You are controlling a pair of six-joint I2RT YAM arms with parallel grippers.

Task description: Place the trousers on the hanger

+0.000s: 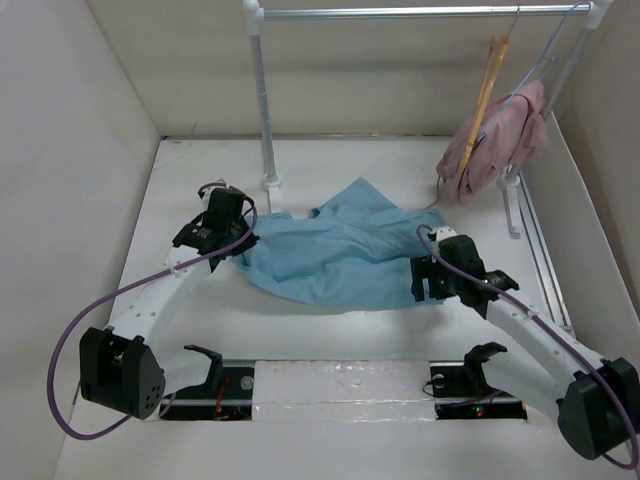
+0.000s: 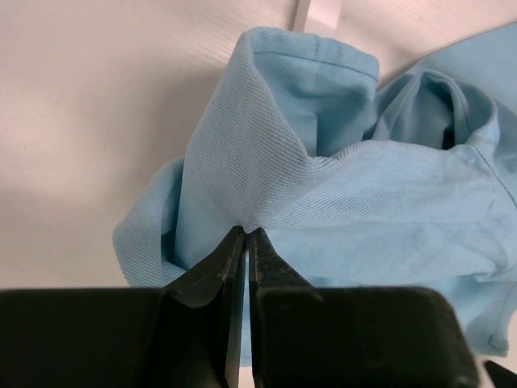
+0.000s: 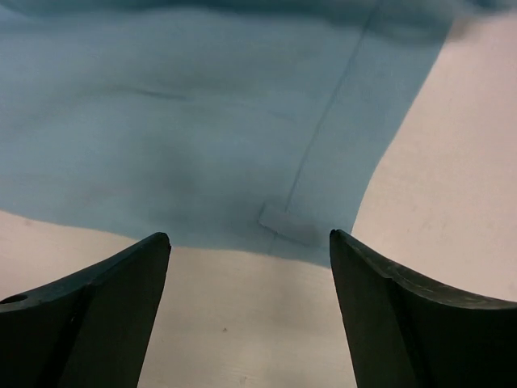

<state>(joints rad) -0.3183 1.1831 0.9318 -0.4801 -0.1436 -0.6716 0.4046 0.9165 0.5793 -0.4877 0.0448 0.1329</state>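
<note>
Trousers (image 1: 340, 250) lie crumpled at the centre of the table (image 1: 200, 170), not yet on the hanger (image 1: 487, 85).

Left gripper (image 2: 245, 230): jaws pinched tight on a raised fold at the cloth's 9 o'clock edge. Right gripper (image 3: 250, 238): jaws wide, holding nothing, poised over the hem at roughly 4 o'clock, where a small pale tab (image 3: 283, 222) shows.

Step in hand, as I judge it: get a second hold on the cloth. Best done by bringing the right jaws down astride the hem edge near the tab, so both layers are caught rather than the table. The left pinch is thin and could slip under load.

Surroundings: the wooden hanger hangs from the rail (image 1: 420, 12) at 1 o'clock of the trousers. A pink garment (image 1: 505, 135) hangs just beside it; whether they touch I cannot tell. It crowds the approach. The rail's post (image 1: 265, 110) stands at 11 o'clock.
</note>
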